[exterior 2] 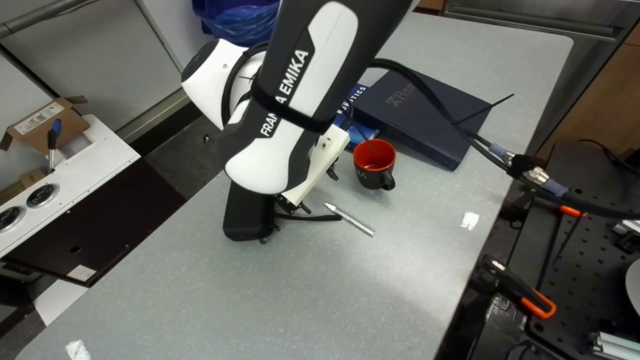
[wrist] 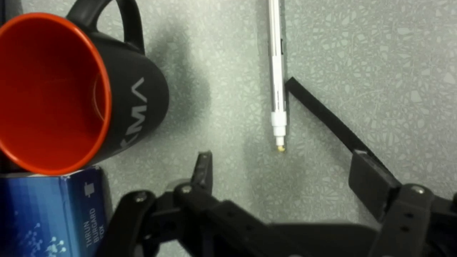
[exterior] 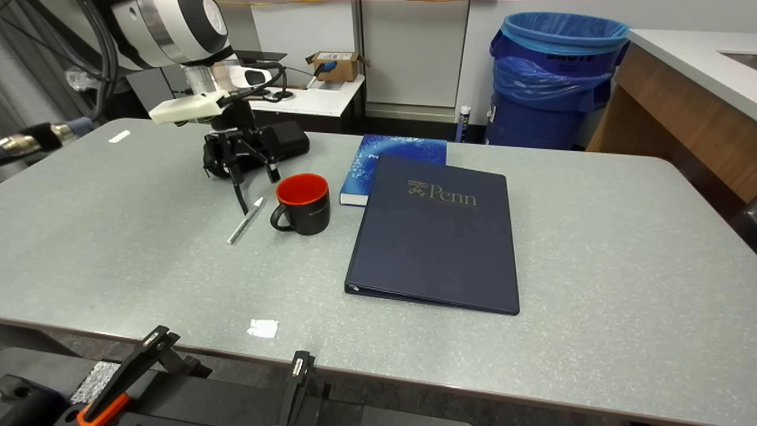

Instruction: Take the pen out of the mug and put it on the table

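Note:
The pale pen (exterior: 245,221) lies flat on the grey speckled table (exterior: 148,254), beside the mug (exterior: 309,216) on its handle side. The pen (exterior 2: 350,219) and mug (exterior 2: 369,179) also show in the other exterior view. The mug stands upright, dark outside and red inside; no pen shows in it in the wrist view (wrist: 139,92). My gripper (wrist: 282,157) is open and empty. Its fingertips stand apart on either side of the pen's (wrist: 277,82) tip, above the table. In an exterior view my gripper (exterior: 254,176) hangs just behind the pen and the mug.
A black pouch (exterior: 290,141) lies behind the gripper; its dark strap (wrist: 328,116) runs to the pen's side. A blue book (exterior: 359,177) and a navy binder (exterior: 437,236) lie beyond the mug. Clamps (exterior: 298,378) stand off the table's front edge.

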`<state>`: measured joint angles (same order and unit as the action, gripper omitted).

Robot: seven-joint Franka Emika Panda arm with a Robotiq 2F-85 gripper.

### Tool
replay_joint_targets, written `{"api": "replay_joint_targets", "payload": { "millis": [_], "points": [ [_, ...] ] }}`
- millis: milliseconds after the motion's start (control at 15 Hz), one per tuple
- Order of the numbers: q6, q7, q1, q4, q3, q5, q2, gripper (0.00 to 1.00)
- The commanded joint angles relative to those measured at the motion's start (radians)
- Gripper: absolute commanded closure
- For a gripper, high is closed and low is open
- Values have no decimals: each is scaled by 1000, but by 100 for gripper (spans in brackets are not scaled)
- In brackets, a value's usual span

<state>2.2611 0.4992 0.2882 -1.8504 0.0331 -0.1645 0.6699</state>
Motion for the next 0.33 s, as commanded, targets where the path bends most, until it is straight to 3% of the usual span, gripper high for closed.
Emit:
{"api": "replay_joint_targets", "payload": {
  "millis": [0, 267],
  "points": [
    [-2, -2, 2, 2, 3, 4, -3, 0],
    [-2, -2, 1, 2, 3, 4, -10, 0]
  ]
}}
